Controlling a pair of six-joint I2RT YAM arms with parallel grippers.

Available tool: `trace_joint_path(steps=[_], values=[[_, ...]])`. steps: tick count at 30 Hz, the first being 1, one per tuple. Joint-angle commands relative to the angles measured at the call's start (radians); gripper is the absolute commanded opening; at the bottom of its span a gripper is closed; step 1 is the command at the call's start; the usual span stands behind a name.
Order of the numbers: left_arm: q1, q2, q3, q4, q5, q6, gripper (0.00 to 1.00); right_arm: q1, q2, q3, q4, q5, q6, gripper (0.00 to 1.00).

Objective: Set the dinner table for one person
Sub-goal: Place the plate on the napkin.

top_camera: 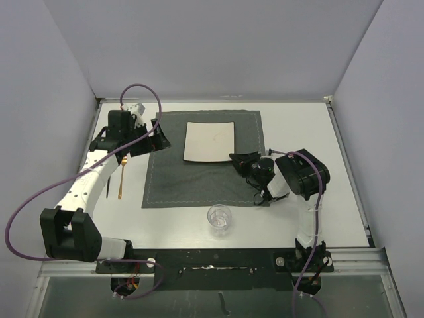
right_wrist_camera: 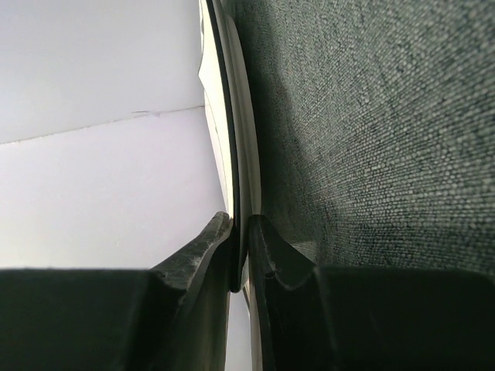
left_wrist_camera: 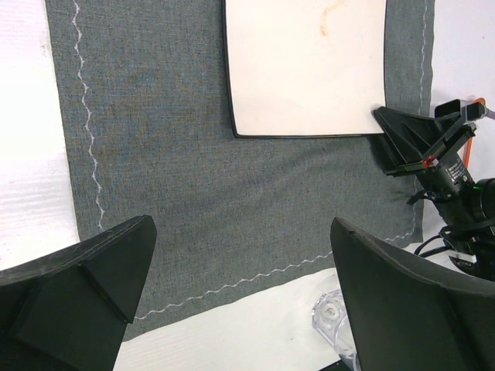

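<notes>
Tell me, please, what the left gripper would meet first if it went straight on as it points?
Probably the placemat, short of the white plate: bare cloth fills the view ahead of the open left gripper, though depth is unclear.

The fingers [right_wrist_camera: 203, 259] of the right gripper [right_wrist_camera: 241, 236] are clamping the white plate [right_wrist_camera: 232, 131] edge-on over the dark grey placemat [right_wrist_camera: 371, 131].

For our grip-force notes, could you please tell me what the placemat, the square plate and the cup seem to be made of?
The placemat: woven cloth, matte dark grey, with visible weave and wavy white stitching. The square plate: probably glazed ceramic, possibly melamine; smooth off-white face, thin dark edge. The cup: clear glass or plastic; fully see-through.
</notes>
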Motion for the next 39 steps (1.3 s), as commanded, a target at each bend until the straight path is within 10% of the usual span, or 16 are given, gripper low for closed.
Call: trace_joint_path(steps=[1,32,39], values=[[0.010,-0.004,0.008,0.058,0.014,0.008,0.98,-0.012,-0.051,0.040,0.161,0.003,0.015,0.09],[0.019,0.002,-0.001,0.068,0.028,0.006,0.98,-0.042,-0.096,0.067,-0.008,-0.052,0.010,0.16],[0.020,0.003,-0.001,0.069,0.032,0.006,0.98,-0.043,-0.102,0.058,-0.018,-0.047,0.009,0.31]])
